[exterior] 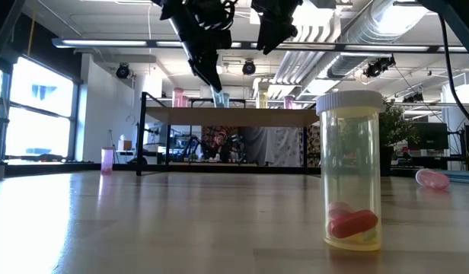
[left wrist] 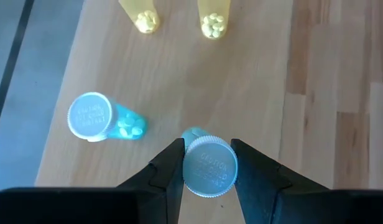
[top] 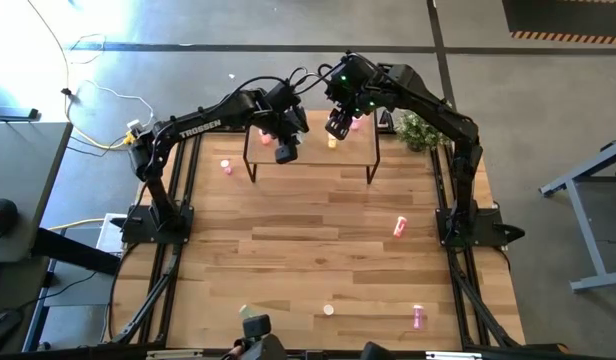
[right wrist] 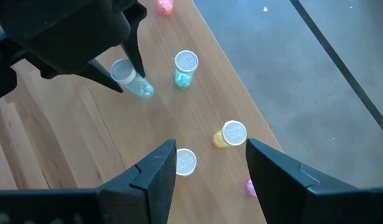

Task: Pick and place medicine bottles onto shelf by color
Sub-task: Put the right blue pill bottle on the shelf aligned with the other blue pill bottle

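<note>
The desk (top: 318, 260) is a light wooden top on a black frame, standing on a grey floor; the low view looks across it into a workshop with ceiling ducts. At the far edge I see the shelf (top: 313, 148), a wooden riser on thin black legs, with a plant (top: 420, 130) just beside its right end.

My left pincer (left wrist: 207, 163) is above the shelf, clamped on the white cap of a blue bottle (left wrist: 208, 167) that stands on the shelf top. A second blue bottle (left wrist: 98, 118) stands near it, and two yellow bottles (left wrist: 213, 18) stand farther along.

My right pincer (right wrist: 210, 163) hovers over the right part of the shelf, fingers apart, holding nothing. Below it I see a yellow bottle (right wrist: 230, 134) and a white-capped one (right wrist: 184, 162).

Other bottles remain on the desk: a pink one (top: 400, 228) lying at right centre, another pink (top: 418, 317) near the front edge, one (top: 226, 167) left of the shelf, and a yellowish bottle (exterior: 349, 171) upright, closest to the low camera.
</note>
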Controlling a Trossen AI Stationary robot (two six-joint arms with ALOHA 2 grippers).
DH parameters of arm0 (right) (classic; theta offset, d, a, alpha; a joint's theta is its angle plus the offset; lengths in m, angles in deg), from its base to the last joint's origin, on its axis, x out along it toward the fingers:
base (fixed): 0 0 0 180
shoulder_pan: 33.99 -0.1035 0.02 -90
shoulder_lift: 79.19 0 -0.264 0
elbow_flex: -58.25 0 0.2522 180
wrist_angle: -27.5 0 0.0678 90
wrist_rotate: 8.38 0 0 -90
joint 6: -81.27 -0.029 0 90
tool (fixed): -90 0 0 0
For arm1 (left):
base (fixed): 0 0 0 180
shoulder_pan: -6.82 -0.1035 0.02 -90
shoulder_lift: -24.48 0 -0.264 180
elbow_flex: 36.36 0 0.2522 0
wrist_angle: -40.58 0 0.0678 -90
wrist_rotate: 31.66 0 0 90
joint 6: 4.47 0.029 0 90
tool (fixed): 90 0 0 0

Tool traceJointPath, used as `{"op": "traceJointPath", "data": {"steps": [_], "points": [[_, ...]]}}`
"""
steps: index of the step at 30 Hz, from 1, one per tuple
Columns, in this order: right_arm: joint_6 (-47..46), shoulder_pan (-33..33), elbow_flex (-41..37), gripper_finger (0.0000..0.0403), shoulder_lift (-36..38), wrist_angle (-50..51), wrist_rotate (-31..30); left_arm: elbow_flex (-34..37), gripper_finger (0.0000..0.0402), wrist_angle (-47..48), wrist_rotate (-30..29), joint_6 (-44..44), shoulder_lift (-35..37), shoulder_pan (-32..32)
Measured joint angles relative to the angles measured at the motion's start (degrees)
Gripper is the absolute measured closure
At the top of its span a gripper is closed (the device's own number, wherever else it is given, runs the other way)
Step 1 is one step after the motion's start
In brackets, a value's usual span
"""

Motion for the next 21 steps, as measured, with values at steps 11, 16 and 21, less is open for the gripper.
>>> {"op": "traceJointPath", "data": {"steps": [11, 16, 21], "points": [[0.0, 0.0, 0.0, 0.0218, 0.0, 0.0, 0.0, 0.0, 0.0293, 0.3, 0.8, 1.6, 0.0, -0.1], [0.0, 0.0, 0.0, 0.0218, 0.0, 0.0, 0.2, 0.0, 0.0295, 0.5, 0.9, 2.7, 0.0, -0.1], [0.0, 0.0, 0.0, 0.0218, 0.0, 0.0, 0.3, 0.0, 0.0295, 2.1, 0.4, 4.4, 0.0, -0.1]]}}
